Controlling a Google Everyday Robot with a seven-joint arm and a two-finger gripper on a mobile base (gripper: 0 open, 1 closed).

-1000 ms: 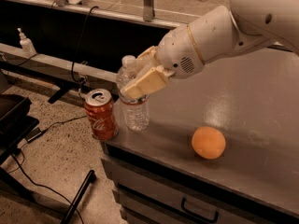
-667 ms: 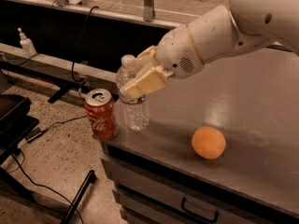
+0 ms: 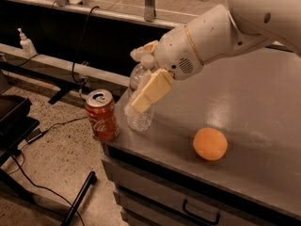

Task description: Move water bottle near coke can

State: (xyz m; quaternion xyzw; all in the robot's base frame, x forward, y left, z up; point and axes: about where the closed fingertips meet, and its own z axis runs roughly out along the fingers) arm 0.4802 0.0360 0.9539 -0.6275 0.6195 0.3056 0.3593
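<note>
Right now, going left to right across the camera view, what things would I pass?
White pump bottle → coke can → water bottle, with the gripper open around it → orange on the counter.

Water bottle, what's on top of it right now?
The claw sits open around the water bottle's upper half, with one tan finger slanting across the front. That finger hides the bottle's middle. The clear lower part shows below it, and the cap is hard to make out.
</note>
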